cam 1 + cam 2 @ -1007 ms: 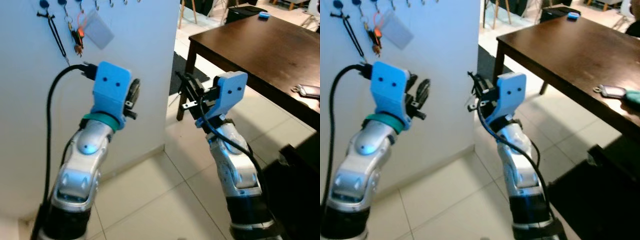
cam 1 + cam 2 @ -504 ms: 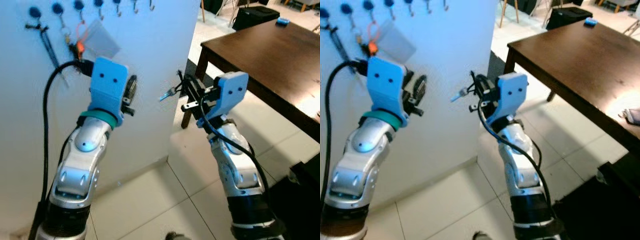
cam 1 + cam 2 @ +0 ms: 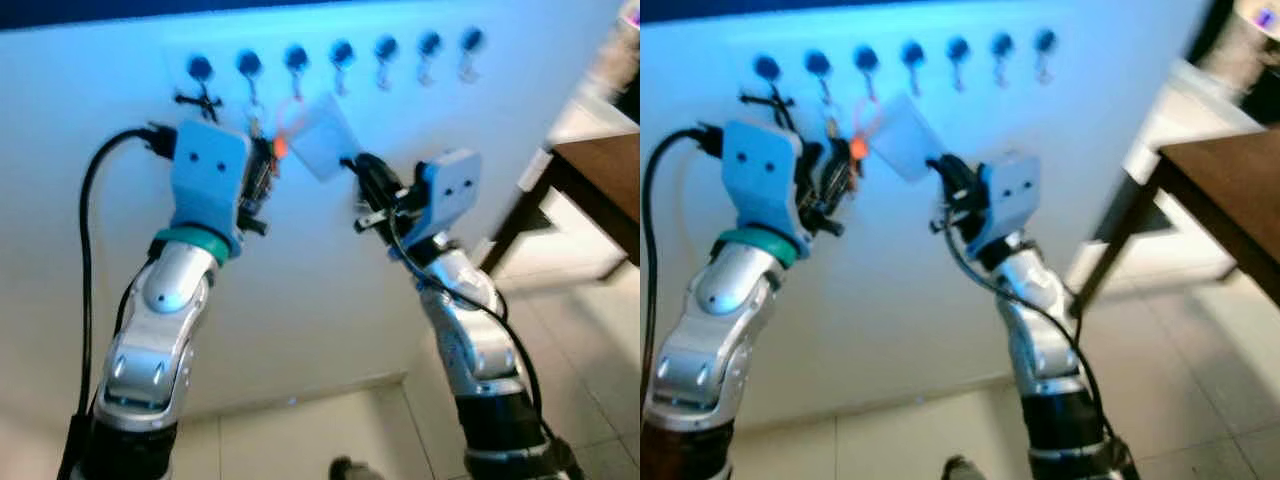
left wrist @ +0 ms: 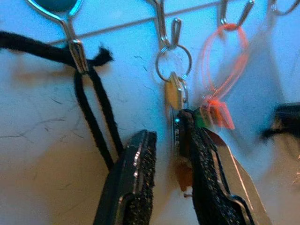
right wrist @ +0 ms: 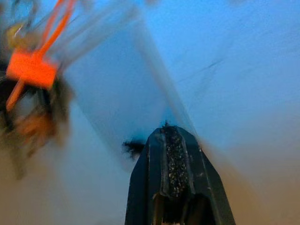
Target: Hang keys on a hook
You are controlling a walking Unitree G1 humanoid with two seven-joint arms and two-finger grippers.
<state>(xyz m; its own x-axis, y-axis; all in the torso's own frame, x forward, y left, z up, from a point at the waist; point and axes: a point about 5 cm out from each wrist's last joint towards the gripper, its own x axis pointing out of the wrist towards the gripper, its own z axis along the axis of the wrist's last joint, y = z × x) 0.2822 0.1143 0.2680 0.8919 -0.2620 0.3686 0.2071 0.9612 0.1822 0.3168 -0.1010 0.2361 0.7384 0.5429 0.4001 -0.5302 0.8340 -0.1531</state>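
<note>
A row of blue-capped metal hooks (image 3: pixel 341 52) runs along the white wall. A bunch of keys (image 4: pixel 175 96) hangs by its ring from one hook (image 4: pixel 163 26), between a black cord (image 4: pixel 92 110) and an orange loop with an orange tag (image 4: pixel 217 115). My left gripper (image 4: pixel 166 140) is open, raised to the wall, with the hanging keys between its fingers, close against one of them. My right gripper (image 3: pixel 362 178) is shut, its tip at the wall by a white card (image 3: pixel 322 150) that hangs from the orange loop. The end of another black cord can be made out in it.
Several hooks to the right, such as one hook (image 3: pixel 430 48), are bare. A dark wooden table (image 3: pixel 600 175) stands at the right past the wall's corner. Pale tiled floor (image 3: pixel 300 440) lies below. A black cable (image 3: pixel 88 240) loops beside my left arm.
The view has swung from the table to face the wall and is blurred. Both grippers now stand up at the hook row, the left one at the hanging keys.
</note>
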